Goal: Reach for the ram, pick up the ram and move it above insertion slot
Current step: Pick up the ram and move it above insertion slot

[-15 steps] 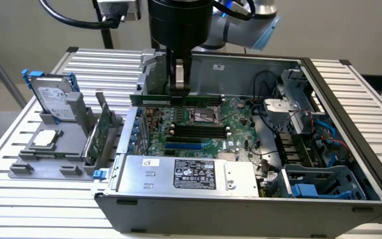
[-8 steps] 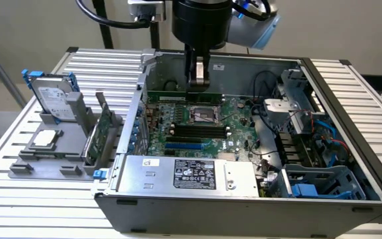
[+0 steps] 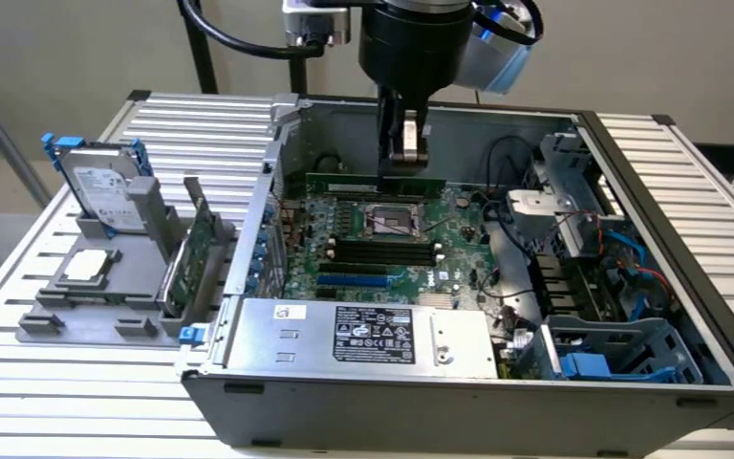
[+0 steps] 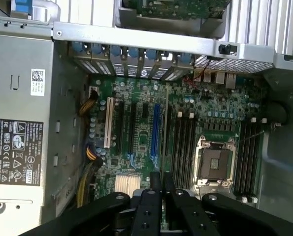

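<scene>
A dark robot gripper (image 3: 403, 170) hangs inside an open grey computer case (image 3: 673, 239) that lies on a white slatted table (image 3: 35, 382). Its fingers (image 3: 399, 153) are clenched on the ram (image 3: 341, 181), a long, thin green circuit-board stick, which is held level in the air over the green motherboard (image 3: 463, 239).

In the wrist view the ram (image 4: 165, 128) is seen edge-on, running out from between the fingertips of the gripper (image 4: 162, 179). It is lined up parallel to the long, narrow black insertion slots (image 4: 183, 147), just beside them. The slots (image 3: 380, 251) flank a square silver processor socket (image 3: 393, 220).
</scene>
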`<state>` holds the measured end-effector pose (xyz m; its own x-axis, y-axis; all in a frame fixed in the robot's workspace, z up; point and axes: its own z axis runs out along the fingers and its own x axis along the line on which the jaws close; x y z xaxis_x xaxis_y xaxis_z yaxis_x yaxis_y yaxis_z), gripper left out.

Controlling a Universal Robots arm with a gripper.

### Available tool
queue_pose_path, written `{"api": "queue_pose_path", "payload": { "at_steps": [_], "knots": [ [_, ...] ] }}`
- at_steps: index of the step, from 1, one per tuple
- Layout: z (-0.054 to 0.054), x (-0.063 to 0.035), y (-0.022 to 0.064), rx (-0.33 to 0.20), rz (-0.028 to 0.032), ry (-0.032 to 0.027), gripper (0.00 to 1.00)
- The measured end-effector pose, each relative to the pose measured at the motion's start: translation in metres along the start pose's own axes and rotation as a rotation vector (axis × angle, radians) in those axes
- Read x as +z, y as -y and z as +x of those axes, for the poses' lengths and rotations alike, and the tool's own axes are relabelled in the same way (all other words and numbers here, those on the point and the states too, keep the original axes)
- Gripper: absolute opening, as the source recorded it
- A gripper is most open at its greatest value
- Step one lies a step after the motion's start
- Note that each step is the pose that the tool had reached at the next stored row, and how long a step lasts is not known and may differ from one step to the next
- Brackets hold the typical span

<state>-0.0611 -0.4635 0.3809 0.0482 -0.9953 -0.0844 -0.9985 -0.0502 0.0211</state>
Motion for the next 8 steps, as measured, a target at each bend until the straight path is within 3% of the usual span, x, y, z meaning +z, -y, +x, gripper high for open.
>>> {"api": "queue_pose_path", "payload": {
  "at_steps": [8],
  "knots": [
    [-0.003, 0.0004, 0.0122, 0.024, 0.0019, -0.0003, 0.13]
  ]
}}
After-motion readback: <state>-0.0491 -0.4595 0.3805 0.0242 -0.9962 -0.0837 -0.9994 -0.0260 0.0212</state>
